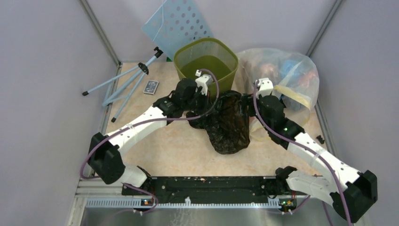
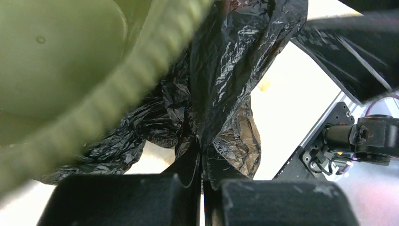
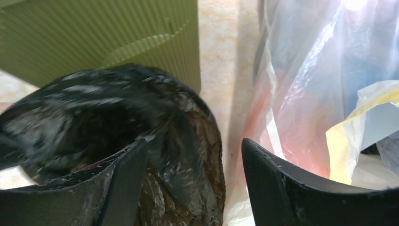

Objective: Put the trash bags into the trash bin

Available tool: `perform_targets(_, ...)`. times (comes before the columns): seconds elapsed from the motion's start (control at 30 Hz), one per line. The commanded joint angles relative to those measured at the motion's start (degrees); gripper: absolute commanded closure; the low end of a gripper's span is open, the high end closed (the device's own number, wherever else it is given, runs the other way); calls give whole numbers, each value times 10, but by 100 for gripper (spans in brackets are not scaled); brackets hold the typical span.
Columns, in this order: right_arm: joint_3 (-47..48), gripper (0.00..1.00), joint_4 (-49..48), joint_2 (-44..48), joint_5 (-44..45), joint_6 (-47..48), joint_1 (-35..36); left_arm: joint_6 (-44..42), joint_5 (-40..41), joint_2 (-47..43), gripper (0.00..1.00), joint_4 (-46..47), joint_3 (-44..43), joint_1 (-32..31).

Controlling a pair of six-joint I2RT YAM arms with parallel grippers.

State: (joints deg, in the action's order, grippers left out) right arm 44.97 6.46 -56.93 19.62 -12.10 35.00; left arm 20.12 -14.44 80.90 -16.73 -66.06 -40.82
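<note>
The olive-green trash bin stands upright at the back of the table. Just in front of it the crinkled black trash bag hangs and slumps onto the table. My left gripper is shut on a fold of the trash bag, right beside the bin's rim; its fingertips meet on the plastic. My right gripper is open. The bag's edge lies loose against its left finger. The bin wall is just beyond.
A clear bag of colourful rubbish sits right of the bin, close behind my right gripper. A pale blue perforated board leans at the back. A spread-legged tripod and a small dark card lie at the left.
</note>
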Motion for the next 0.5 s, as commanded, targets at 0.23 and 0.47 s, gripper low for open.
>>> perform_targets(0.23, -101, 26, -24, 179, -180, -27, -2, 75, -110, 77, 100, -38, -92, 23)
perform_targets(0.47, -203, 100, -209, 132, -276, -117, 2, 118, -171, 59, 100, -11, -71, 25)
